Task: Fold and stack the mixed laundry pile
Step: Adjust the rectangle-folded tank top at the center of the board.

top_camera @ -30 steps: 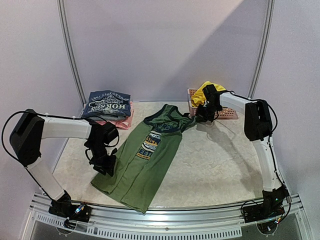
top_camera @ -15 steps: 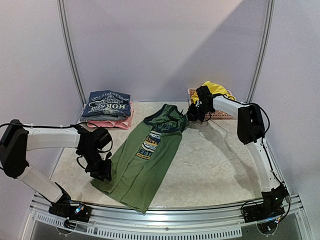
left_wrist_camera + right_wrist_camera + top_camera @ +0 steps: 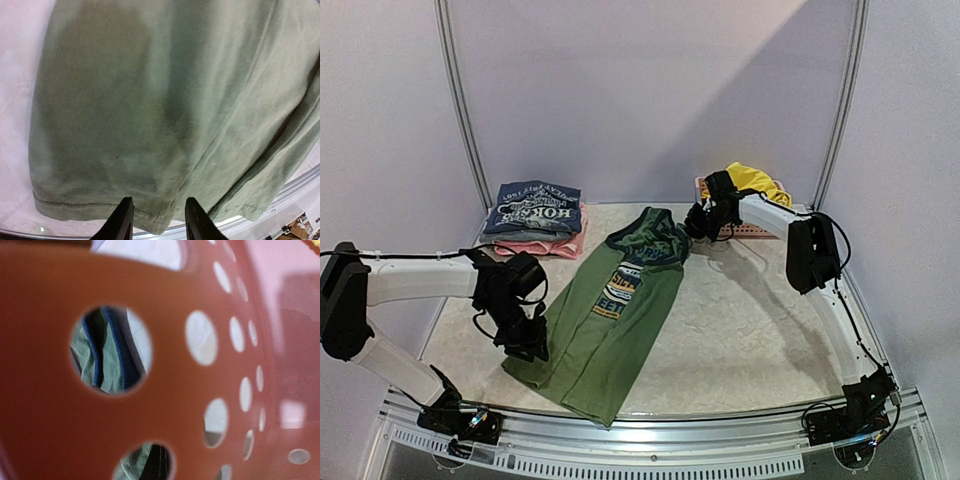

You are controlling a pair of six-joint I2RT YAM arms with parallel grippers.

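The olive-green sleeveless shirt [image 3: 605, 330] lies spread on the table [image 3: 750, 330]. Its long axis runs on a diagonal, from the dark-trimmed neck at the far centre down to the hem at the near left.

The left gripper [image 3: 527, 343] is at the hem's left corner. In the left wrist view its fingers [image 3: 125, 217] stand partly apart, with the stitched hem of the shirt [image 3: 150, 100] lying flat between and just ahead of them. Nothing looks pinched.

The right gripper [image 3: 698, 222] sits at the far end, between the shirt's shoulder and the pink plastic basket [image 3: 765, 231]. Its jaws are closed. Its fingers barely show in the right wrist view, so it cannot be told whether they hold the strap. That view is filled by the basket's wall [image 3: 50, 415], with green cloth and dark blue trim [image 3: 107, 365] visible through a round hole.

The yellow shorts [image 3: 757, 180] are heaped in the basket, beyond the right gripper.

The next move probably depends on each arm working its own end of the diagonal: the left arm is nearer the hem and the right arm nearer the neck.

The shirt's chest print is blue and yellow, and only some of its letters can be read. At the far left a folded blue shirt [image 3: 535, 208] rests on a pink garment [image 3: 568, 246]. Its white print begins "HOR"; the rest is not legible.
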